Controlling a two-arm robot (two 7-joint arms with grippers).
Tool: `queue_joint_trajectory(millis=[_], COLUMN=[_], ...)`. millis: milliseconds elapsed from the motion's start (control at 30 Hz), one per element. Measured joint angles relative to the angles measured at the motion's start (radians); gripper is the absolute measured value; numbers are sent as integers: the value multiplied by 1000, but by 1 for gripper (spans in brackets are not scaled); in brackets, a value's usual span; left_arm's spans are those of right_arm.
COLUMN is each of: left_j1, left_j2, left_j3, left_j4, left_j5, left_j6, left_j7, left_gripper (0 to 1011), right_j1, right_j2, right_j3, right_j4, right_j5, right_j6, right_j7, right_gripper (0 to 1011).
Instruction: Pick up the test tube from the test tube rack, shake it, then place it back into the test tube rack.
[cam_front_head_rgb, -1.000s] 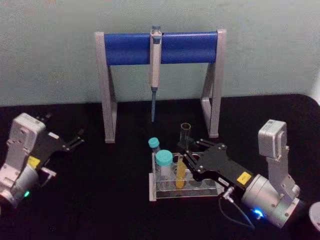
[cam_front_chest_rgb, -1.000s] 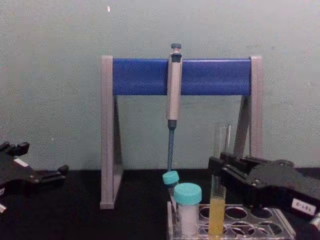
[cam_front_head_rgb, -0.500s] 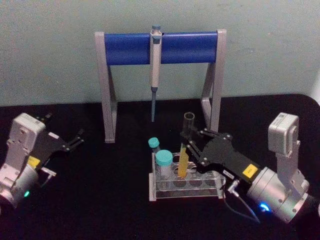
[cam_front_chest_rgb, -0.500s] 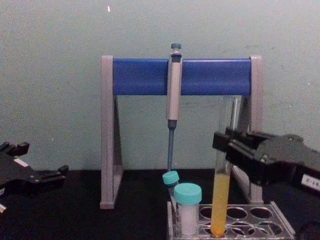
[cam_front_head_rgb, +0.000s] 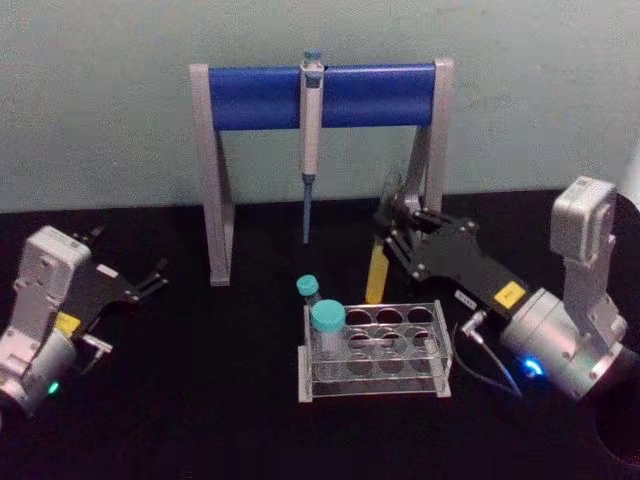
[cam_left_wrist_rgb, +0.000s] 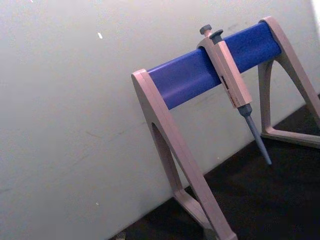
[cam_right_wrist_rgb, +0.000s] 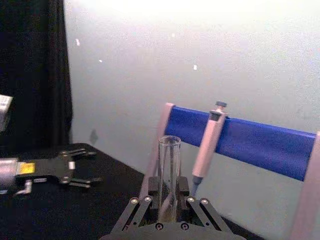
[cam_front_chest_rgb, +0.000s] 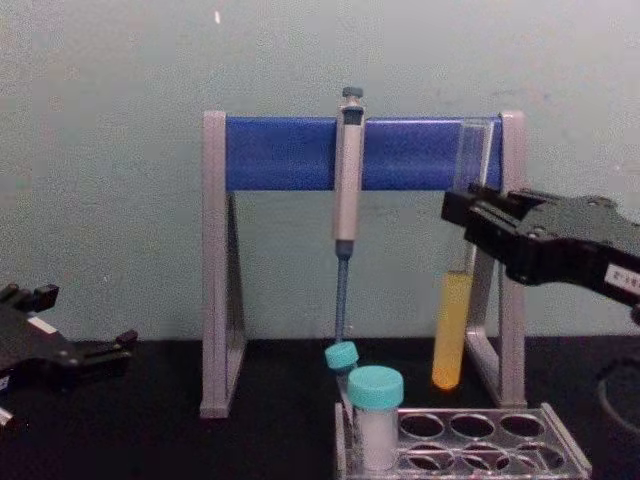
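Chest view: right gripper (cam_front_chest_rgb: 468, 212) pinching yellow-liquid test tube (cam_front_chest_rgb: 452, 330) above test tube rack (cam_front_chest_rgb: 480, 441); left gripper (cam_front_chest_rgb: 85, 318) jaws spread.

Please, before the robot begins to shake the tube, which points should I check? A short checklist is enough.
1. Right gripper jaws closed on test tube: ok.
2. Tube's bottom above test tube rack, free of the holes: ok.
3. Tube near upright: ok.
4. Tube top closed: not ok, it is uncapped.
5. Gap between tube and pipette stand leg: cannot tell.
6. Left gripper far off to the left: ok.
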Motion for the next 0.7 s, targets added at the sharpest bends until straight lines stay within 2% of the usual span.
queue_joint_trajectory(millis=[300,700], left_j1=[0,0], left_j2=[0,0], left_j3=[0,0], left_j4=[0,0], left_j5=[0,0], left_j6=[0,0], left_j7=[0,0], left_gripper=[1001,1001], right_j1=[54,70], right_j2=[-26,-36], right_j3=[4,9], right_j4=[53,73], right_j5=[-17,-27], right_j6=[10,19], right_j7=[-13,-18], right_gripper=[229,229])
